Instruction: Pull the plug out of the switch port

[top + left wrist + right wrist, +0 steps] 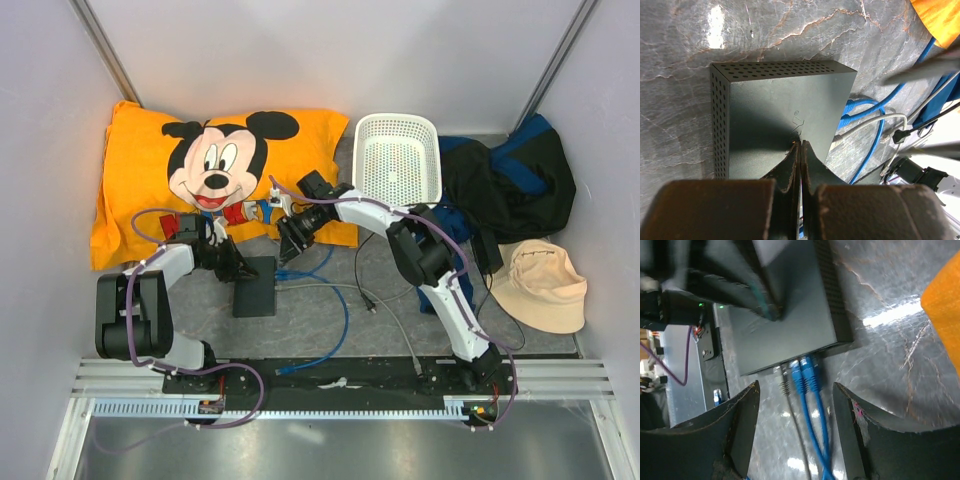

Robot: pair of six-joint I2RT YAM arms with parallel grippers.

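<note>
The switch port [255,287] is a flat dark-grey box lying on the table between the arms. Two blue plugs [804,374] and a grey plug [784,376] sit in its narrow edge; they also show in the left wrist view [847,114]. My left gripper [800,143] is shut and empty, its tips resting on the box's top [780,107]; in the top view the left gripper [236,268] is at the box's far-left edge. My right gripper [796,390] is open, its jaws either side of the plugs and cables, just short of the box [790,325]. In the top view the right gripper [291,243] is beyond the box's far-right corner.
An orange Mickey pillow [140,170] lies at the back left, a white basket [398,158] at the back middle, dark clothing [520,185] and a beige hat [543,285] on the right. Blue [340,320] and grey [400,330] cables trail over the table toward the front rail [330,372].
</note>
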